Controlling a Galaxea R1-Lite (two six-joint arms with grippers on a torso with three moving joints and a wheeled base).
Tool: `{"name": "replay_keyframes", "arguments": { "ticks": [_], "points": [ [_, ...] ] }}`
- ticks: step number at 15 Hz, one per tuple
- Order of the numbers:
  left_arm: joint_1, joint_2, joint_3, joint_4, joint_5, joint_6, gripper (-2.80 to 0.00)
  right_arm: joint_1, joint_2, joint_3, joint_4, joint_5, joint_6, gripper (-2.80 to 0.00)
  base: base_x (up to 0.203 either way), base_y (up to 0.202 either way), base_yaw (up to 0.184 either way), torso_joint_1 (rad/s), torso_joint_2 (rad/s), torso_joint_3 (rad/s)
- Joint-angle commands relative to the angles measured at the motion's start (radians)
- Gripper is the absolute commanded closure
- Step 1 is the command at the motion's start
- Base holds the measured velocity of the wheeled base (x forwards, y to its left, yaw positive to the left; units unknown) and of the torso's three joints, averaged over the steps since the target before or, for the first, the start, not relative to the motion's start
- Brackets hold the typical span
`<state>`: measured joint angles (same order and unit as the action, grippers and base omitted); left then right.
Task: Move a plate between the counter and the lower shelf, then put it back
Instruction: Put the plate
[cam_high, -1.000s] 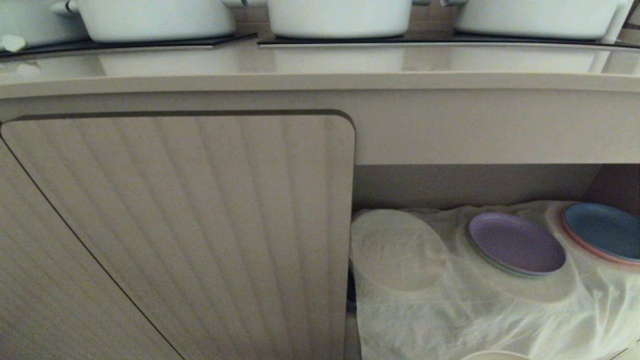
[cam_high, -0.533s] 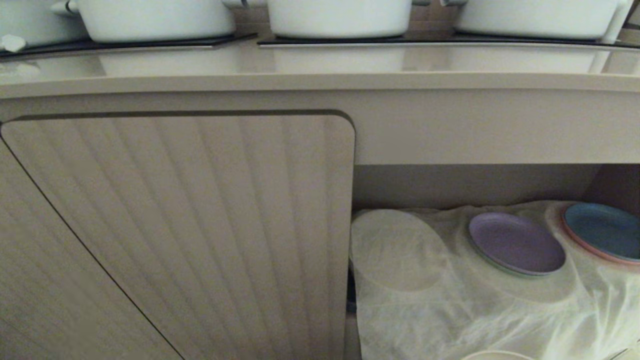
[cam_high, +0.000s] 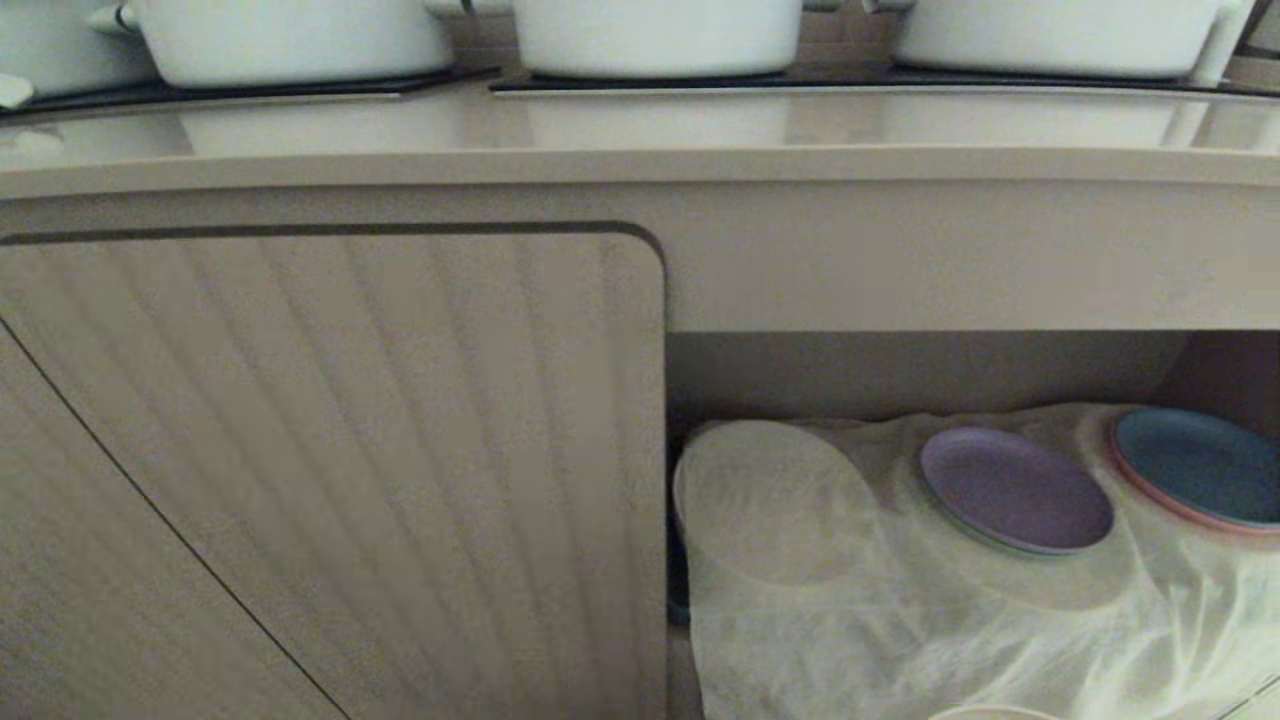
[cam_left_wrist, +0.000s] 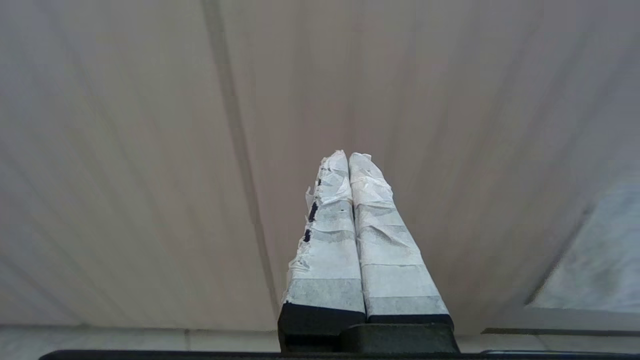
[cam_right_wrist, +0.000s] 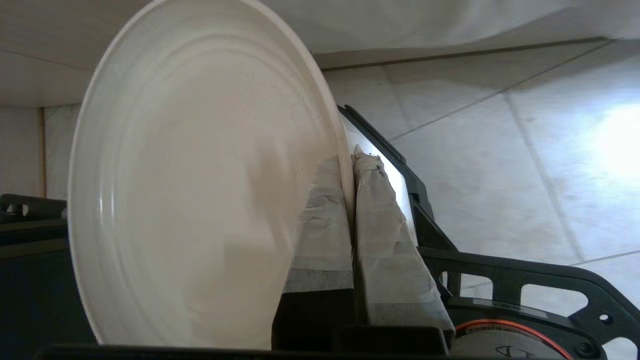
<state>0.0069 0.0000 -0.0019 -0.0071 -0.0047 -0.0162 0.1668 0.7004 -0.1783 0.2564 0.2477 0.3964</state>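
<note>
The plate (cam_right_wrist: 200, 175) looks stiff and probably ceramic, so I judge it fairly heavy for its thinness, breakable if knocked on a hard edge, and smooth enough to slip. The rim is the only sensible place to take it, and that is where the right gripper (cam_right_wrist: 348, 159) has it: its two tape-wrapped fingers (cam_right_wrist: 320, 220) are pinched closed on the edge, one on each face. Held by one point of the rim, the plate will tend to swing or droop, so a firm pinch and slow moves seem wise. It is round, matte cream-beige, with faint concentric rings and a low raised rim. It hangs on edge in the air low in front of the cabinet, over the tiled floor (cam_right_wrist: 500, 165); in the head view only a sliver of its rim shows at the bottom, below the lower shelf (cam_high: 900, 640) with its white cloth, and well below the counter (cam_high: 640, 130). The left gripper (cam_left_wrist: 348, 157) is closed on nothing, facing the ribbed cabinet door (cam_left_wrist: 150, 150).
</note>
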Motion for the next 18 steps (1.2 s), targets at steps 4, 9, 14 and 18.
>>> {"name": "replay_keyframes", "arguments": {
  "ticks": [4, 9, 14, 18],
  "points": [
    [-0.001, 0.000, 0.000, -0.001, 0.000, -0.001, 0.00, 0.000, 0.001, 0.000, 0.003, 0.002, 0.002, 0.00, 0.000, -0.195, -0.001, 0.004, 0.00, 0.004],
    [-0.001, 0.000, 0.000, -0.001, 0.000, 0.001, 0.00, 0.000, 0.001, 0.000, 0.003, 0.002, 0.001, 0.00, 0.000, -0.195, -0.001, 0.002, 0.00, 0.002],
    [-0.001, 0.000, 0.000, -0.001, 0.000, 0.001, 0.00, 0.000, -0.006, 0.000, 0.004, 0.002, 0.001, 0.00, 0.000, -0.193, 0.000, 0.002, 0.00, 0.003],
    [-0.001, 0.000, 0.000, -0.001, 0.000, -0.003, 0.00, 0.000, -0.006, 0.000, 0.004, 0.002, 0.001, 0.00, 0.000, -0.191, -0.001, 0.003, 0.00, 0.001]
  ]
}}
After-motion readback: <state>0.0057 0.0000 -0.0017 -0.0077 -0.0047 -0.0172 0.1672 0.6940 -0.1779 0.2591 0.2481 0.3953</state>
